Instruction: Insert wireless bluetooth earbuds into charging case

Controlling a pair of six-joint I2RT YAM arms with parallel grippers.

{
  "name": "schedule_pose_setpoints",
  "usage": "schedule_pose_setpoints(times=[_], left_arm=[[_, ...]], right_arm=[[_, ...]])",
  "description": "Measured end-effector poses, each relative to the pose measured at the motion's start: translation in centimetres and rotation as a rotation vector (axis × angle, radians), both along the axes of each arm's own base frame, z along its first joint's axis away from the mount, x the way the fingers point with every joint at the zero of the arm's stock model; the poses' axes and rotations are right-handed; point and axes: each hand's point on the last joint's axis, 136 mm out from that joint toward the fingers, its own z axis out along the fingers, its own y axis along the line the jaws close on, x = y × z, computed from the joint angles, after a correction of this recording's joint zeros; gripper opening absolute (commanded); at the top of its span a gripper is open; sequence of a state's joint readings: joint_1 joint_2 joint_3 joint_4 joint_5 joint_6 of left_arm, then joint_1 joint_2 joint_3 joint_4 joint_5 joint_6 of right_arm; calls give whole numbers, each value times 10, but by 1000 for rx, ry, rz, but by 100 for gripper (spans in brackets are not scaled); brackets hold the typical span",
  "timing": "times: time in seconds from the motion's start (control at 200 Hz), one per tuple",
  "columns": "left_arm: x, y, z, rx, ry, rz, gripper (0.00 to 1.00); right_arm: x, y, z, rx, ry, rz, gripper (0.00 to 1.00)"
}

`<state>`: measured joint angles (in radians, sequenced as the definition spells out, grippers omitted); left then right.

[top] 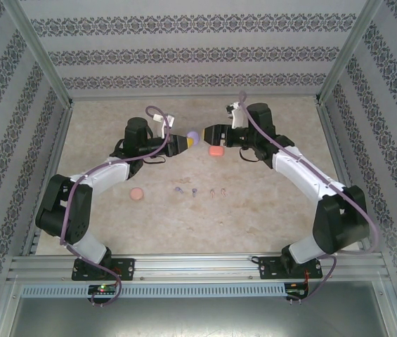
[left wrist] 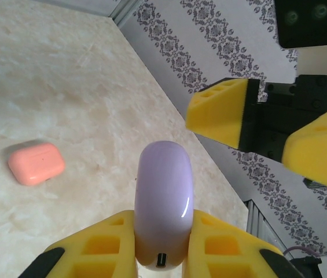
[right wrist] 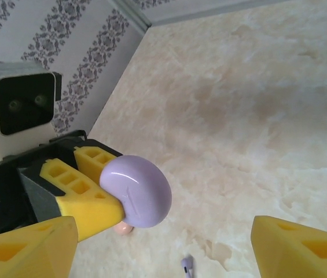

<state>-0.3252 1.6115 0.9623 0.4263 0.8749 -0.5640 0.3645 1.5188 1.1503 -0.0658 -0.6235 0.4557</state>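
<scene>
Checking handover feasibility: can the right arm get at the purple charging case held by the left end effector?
Probably yes. The right end effector is open and faces the purple charging case, whose far end sticks out past the left end effector; nothing sits between them.

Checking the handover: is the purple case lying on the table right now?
No, the left pincer grips the purple case and holds it up off the table.
</scene>
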Motion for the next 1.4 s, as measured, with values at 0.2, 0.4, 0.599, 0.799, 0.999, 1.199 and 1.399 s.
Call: schedule_pose_setpoints(times=[0.2,0.4,0.599,0.799,0.999,1.199,1.399], left_arm=[[-2,-1,3,-1,9,-12,0],[-1,-2,8,-5,2,-15,0],[0,-1,6,0,11,-10,0],[0,2,6,3,20,-1,0],[-6,2,29,-20,-32,-14,0],[-8,1,34,-33,-39,-27,0],[-10,-3,48,-86,-58,-56,0]], right_arm=[[-2,11,-21,-10,39,52,75],[2,20,-22,-3,43,73,73],[11,24,-28,-2,47,76,68],[23,17,-39,4,64,52,64],[33,-15,-73,6,167,-45,64],[13,-16,-61,61,171,-40,64],[-5,0,-4,177,43,18,63]])
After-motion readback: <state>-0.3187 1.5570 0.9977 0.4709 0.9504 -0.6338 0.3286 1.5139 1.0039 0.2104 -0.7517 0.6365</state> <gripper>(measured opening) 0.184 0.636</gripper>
